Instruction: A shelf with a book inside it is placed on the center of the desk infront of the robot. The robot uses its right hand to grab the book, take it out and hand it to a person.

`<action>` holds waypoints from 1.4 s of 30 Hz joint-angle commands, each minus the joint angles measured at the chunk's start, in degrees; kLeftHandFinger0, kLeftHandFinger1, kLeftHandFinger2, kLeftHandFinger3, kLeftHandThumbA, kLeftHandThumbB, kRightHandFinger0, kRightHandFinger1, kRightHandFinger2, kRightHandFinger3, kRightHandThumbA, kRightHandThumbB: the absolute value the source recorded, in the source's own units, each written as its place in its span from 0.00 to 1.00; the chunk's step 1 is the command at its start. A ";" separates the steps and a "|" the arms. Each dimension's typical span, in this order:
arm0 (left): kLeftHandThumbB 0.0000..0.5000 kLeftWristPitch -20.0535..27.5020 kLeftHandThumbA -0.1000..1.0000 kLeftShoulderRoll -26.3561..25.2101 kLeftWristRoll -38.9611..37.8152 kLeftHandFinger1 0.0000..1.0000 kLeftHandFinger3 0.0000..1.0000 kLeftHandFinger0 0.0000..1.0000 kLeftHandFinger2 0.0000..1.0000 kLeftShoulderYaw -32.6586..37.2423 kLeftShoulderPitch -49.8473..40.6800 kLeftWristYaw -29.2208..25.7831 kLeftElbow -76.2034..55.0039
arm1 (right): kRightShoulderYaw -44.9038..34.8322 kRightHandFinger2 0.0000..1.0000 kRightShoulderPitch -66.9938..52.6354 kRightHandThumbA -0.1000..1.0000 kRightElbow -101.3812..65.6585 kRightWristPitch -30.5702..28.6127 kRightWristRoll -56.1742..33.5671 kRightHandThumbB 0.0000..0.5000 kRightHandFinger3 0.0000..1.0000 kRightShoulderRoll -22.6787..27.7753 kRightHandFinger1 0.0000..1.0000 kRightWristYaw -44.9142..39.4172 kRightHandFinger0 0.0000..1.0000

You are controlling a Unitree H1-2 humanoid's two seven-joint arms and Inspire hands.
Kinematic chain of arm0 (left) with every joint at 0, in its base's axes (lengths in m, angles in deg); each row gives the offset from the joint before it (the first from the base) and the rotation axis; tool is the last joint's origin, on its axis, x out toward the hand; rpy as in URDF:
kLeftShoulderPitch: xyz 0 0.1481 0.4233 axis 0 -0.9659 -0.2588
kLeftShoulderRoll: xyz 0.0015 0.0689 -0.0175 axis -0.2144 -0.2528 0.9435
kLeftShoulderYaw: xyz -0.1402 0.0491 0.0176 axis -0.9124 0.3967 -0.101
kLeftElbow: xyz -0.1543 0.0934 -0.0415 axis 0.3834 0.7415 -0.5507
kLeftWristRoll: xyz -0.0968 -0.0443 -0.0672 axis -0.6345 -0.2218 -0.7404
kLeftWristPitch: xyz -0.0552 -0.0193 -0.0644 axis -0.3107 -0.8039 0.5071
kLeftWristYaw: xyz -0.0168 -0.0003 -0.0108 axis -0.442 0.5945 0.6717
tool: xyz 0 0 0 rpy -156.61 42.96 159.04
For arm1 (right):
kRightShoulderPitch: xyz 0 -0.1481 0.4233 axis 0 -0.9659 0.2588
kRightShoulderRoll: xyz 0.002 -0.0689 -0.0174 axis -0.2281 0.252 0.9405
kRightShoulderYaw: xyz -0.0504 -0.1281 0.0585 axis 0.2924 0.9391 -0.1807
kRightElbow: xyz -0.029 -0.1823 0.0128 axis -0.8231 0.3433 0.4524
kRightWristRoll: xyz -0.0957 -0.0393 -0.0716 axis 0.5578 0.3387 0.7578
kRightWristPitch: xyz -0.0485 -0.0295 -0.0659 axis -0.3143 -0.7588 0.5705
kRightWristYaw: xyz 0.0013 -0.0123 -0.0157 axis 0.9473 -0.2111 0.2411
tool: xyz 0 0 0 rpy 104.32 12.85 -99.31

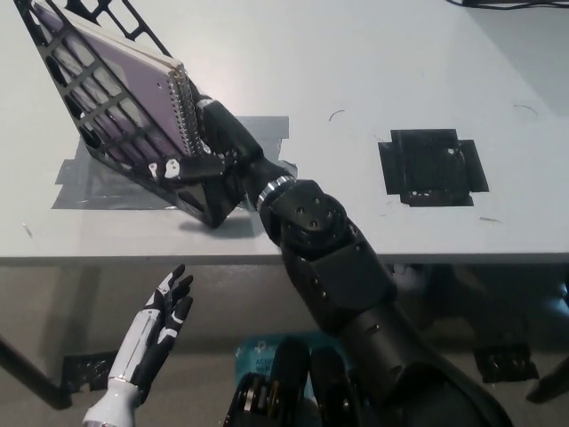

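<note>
The black right robot hand (197, 147) was open beside the purple spiral-bound book (120, 84) inside the black lattice shelf (98, 133) — pulling askew could snag the spiral and tip the shelf off the grey counter (356, 71); white left robot hand (164, 322) idle, fingers spread.

Desk (373, 62): white top, front edge running across my view. Grey tape (93, 182): wide strips stuck flat at left, a further piece (267, 129) near the middle. Black tape (433, 166): square patch of overlapped strips, right of centre, well apart from the grey. Cable (507, 4): dark, at the far right edge. Below the edge, floor, with a teal object (258, 356) partly hidden.
</note>
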 commanded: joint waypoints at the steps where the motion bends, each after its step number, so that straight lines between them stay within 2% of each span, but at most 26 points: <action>1: 0.60 0.98 0.89 -0.42 -0.88 1.00 1.00 1.00 1.00 -0.02 1.28 1.01 -0.98 | -0.64 1.00 4.60 1.00 -0.54 -4.39 -0.64 0.60 1.00 -1.48 1.00 -0.50 1.00; 9: 0.57 0.35 0.92 -0.85 0.49 1.00 1.00 1.00 1.00 0.39 1.25 0.94 -1.41 | -1.40 1.00 5.59 1.00 -0.45 -4.83 -1.70 0.62 1.00 -2.04 1.00 -1.22 1.00; 11: 0.55 0.33 0.94 -0.95 1.22 1.00 1.00 1.00 1.00 0.44 1.40 0.64 -1.54 | -1.61 1.00 6.16 1.00 0.12 -5.09 -1.67 0.65 1.00 -2.14 1.00 -1.08 1.00; 14: 0.54 0.29 0.91 -0.82 0.32 1.00 1.00 1.00 1.00 0.27 1.37 0.98 -1.39 | -2.05 1.00 6.51 1.00 1.07 -4.95 -1.87 0.66 1.00 -2.24 1.00 -1.17 1.00; 17: 0.56 -0.09 0.92 -0.88 0.58 1.00 1.00 1.00 1.00 0.41 1.45 1.07 -1.50 | -2.11 1.00 6.61 1.00 2.27 -5.78 -1.40 0.65 1.00 -2.16 1.00 -0.98 1.00; 19: 0.54 0.08 0.92 -0.90 0.89 1.00 1.00 1.00 1.00 0.46 1.46 0.92 -1.53 | -2.24 1.00 6.59 1.00 2.65 -5.64 -1.41 0.63 1.00 -2.23 1.00 -0.96 1.00; 23: 0.58 0.51 0.92 -0.90 0.77 1.00 1.00 1.00 1.00 0.40 1.47 0.89 -1.32 | -2.47 1.00 6.85 1.00 3.85 -5.87 -1.27 0.61 1.00 -2.22 1.00 -0.64 1.00; 29: 0.58 -0.40 0.90 -0.72 0.41 1.00 1.00 1.00 1.00 0.28 1.40 0.93 -1.71 | -1.95 1.00 7.87 1.00 6.17 -7.14 0.40 0.62 1.00 -1.93 1.00 0.61 1.00; 30: 0.60 -0.62 0.91 -0.70 0.60 1.00 1.00 1.00 1.00 0.30 1.41 0.85 -1.82 | 0.01 1.00 8.20 1.00 6.73 -7.14 4.00 0.62 1.00 -1.44 1.00 3.33 0.98; 31: 0.60 -0.56 0.91 -0.73 0.76 1.00 1.00 1.00 1.00 0.35 1.42 0.82 -1.80 | 0.76 0.99 8.43 1.00 6.96 -6.23 5.45 0.58 1.00 -1.30 0.97 4.65 0.93; 32: 0.59 -0.39 0.92 -0.78 0.95 1.00 1.00 1.00 1.00 0.43 1.46 0.79 -1.74 | 1.52 0.86 8.79 1.00 7.23 -4.67 6.92 0.49 0.90 -1.25 0.84 6.31 0.81; 33: 0.59 -0.39 0.92 -0.79 0.98 1.00 1.00 1.00 1.00 0.44 1.46 0.79 -1.74 | 1.72 0.81 8.87 1.00 7.30 -4.51 7.15 0.49 0.85 -1.24 0.78 6.70 0.75; 34: 0.59 -0.51 0.92 -0.77 0.76 1.00 1.00 1.00 1.00 0.41 1.46 0.88 -1.78 | 2.21 0.57 9.16 0.98 7.34 -3.57 7.93 0.29 0.63 -1.32 0.53 7.90 0.54; 35: 0.58 -0.41 0.91 -0.80 0.67 1.00 1.00 1.00 1.00 0.44 1.58 0.97 -1.70 | 2.42 0.22 9.28 0.97 6.99 -2.70 8.25 0.20 0.30 -1.31 0.15 8.31 0.09; 36: 0.57 -0.30 0.91 -0.84 0.73 1.00 1.00 1.00 1.00 0.47 1.62 0.98 -1.63 | 2.53 0.06 9.26 0.98 6.70 -2.45 8.44 0.17 0.13 -1.35 0.03 8.62 0.02; 37: 0.57 -0.27 0.90 -0.84 0.73 1.00 1.00 1.00 1.00 0.46 1.64 0.96 -1.58 | 2.70 0.01 9.14 1.00 6.15 -2.20 8.95 0.14 0.03 -1.53 0.01 9.62 0.00; 39: 0.58 -0.34 0.91 -0.98 1.03 1.00 1.00 1.00 1.00 0.52 1.62 0.92 -1.70 | 1.55 0.00 8.44 1.00 5.00 -3.67 8.32 0.14 0.00 -2.48 0.00 11.76 0.00; 42: 0.58 0.15 0.91 -1.06 1.07 1.00 1.00 1.00 1.00 0.56 1.66 0.89 -1.41 | 0.33 0.00 7.88 1.00 3.46 -2.62 7.42 0.18 0.00 -3.14 0.00 12.78 0.00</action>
